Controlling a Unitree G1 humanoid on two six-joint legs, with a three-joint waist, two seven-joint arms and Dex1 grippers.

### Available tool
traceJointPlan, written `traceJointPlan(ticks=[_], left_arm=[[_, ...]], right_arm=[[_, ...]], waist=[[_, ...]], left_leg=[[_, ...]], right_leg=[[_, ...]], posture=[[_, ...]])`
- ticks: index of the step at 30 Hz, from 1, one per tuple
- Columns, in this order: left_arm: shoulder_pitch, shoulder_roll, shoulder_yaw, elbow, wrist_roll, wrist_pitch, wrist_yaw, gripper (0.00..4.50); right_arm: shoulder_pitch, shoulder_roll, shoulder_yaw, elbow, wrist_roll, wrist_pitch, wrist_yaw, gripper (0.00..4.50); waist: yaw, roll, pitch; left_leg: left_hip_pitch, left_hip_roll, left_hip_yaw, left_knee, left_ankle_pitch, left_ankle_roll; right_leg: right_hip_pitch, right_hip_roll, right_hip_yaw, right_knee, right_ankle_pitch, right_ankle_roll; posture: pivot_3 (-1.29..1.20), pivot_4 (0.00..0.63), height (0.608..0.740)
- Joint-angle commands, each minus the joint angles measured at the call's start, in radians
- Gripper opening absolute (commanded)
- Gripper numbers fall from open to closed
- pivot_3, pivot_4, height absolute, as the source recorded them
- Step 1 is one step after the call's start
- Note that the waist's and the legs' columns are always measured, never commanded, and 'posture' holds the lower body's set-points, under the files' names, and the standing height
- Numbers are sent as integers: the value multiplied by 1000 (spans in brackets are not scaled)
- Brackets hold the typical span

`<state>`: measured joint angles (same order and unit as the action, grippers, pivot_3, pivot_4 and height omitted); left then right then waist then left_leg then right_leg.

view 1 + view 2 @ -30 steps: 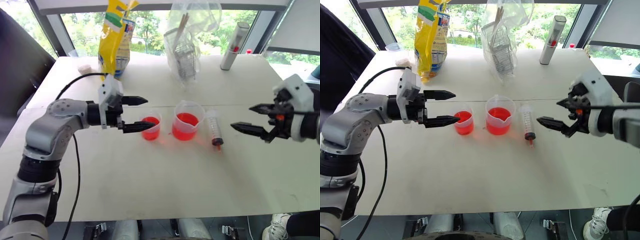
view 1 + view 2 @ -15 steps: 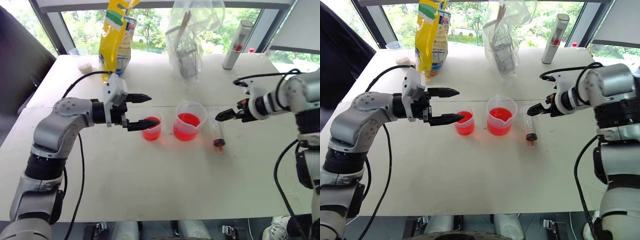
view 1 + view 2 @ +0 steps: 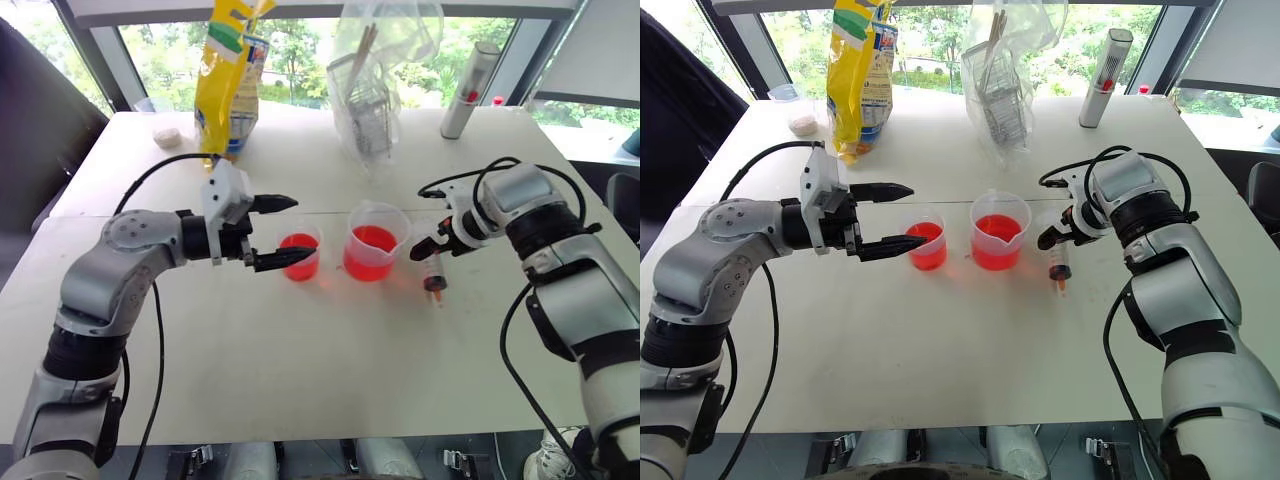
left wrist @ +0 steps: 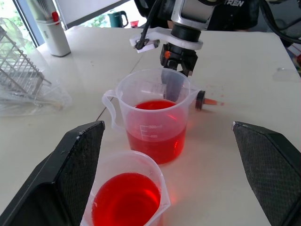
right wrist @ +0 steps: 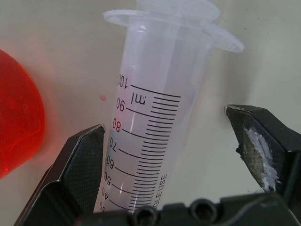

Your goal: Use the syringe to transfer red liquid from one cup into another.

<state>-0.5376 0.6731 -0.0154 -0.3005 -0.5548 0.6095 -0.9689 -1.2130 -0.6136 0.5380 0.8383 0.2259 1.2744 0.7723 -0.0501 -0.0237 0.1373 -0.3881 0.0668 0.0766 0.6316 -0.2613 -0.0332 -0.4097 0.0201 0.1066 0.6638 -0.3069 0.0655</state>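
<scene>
Reaching for the syringe (image 5: 150, 132), which lies on the counter (image 3: 300, 370) just beside the larger cup (image 3: 375, 243), the right end effector (image 5: 174, 155) straddles its barrel, fingers spread. Next: clench and lift. The left end effector (image 3: 275, 232) waits released beside the smaller cup (image 3: 302, 255).

— Where do the head views look from?
— High over the worktop's (image 3: 300, 380) near edge, facing its far edge; both share the cups.
— And the wrists?
— Left sits low, near the cups; right is tight on the syringe (image 5: 155, 122).
</scene>
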Motion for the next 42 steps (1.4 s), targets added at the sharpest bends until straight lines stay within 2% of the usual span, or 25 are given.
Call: traceJointPlan(ticks=[1,5,6,11,14,17,21,25,30,34,42], left_arm=[[4,6,24,-37,-10,-2,12,4500],[0,2,19,-26,-5,-11,17,4500],[-2,2,18,-22,-4,-13,17,4500],[-30,0,13,11,6,-26,8,4500],[-53,1,20,34,4,-33,2,4500],[-77,-8,28,58,-5,-35,-2,4500],[-103,-12,21,88,-6,-41,-23,4500],[-145,-13,7,138,9,-56,-56,4500],[-199,-22,-13,196,25,-75,-91,4500],[-238,-24,-27,228,42,-82,-122,4500],[-294,-16,-36,278,64,-89,-168,4500]], right_arm=[[-17,28,12,43,-62,-42,32,3651],[-16,51,20,57,-120,-64,68,1669],[-15,52,19,55,-130,-61,77,1410],[-9,9,-28,-20,-151,1,85,1404],[21,-75,-115,-227,-123,86,67,1404],[126,-143,-276,-487,-125,-14,-20,1404],[253,-171,-482,-712,-102,-217,-89,1404],[266,-77,-701,-926,-32,-313,-198,1404],[271,91,-824,-1133,118,-321,-257,1404],[344,238,-846,-1245,221,-346,-302,1404],[571,365,-757,-1265,263,-493,-308,1404]], waist=[[-2,0,0],[-11,0,0],[-14,0,0],[-19,0,0],[-15,2,1],[-9,2,1],[-8,2,1],[-19,3,1],[-19,3,1],[-18,3,1],[-17,3,1]], left_leg=[[1,0,0,0,0,0],[1,0,0,0,0,0],[1,0,0,0,0,0],[1,0,-1,0,0,0],[0,0,-1,0,0,0],[-2,-1,-1,0,0,0],[-1,-1,-1,0,0,0],[0,0,-1,-1,0,-1],[1,1,-1,-1,1,-1],[1,0,-1,-1,1,-1],[0,-1,-1,0,1,-2]], right_leg=[[1,0,0,0,0,0],[1,0,0,0,0,0],[1,0,0,1,0,0],[1,0,0,1,0,0],[0,0,0,1,0,0],[0,-2,-1,0,0,0],[0,-1,-1,-1,0,0],[1,0,-1,1,0,0],[1,1,-1,1,0,0],[1,0,-1,1,0,0],[2,-1,-1,1,0,0]], posture=[[0,150,739],[0,150,739],[0,150,739],[0,150,739],[0,150,739],[0,150,739],[0,150,739],[0,150,739],[0,150,739],[0,150,739],[0,150,739]])
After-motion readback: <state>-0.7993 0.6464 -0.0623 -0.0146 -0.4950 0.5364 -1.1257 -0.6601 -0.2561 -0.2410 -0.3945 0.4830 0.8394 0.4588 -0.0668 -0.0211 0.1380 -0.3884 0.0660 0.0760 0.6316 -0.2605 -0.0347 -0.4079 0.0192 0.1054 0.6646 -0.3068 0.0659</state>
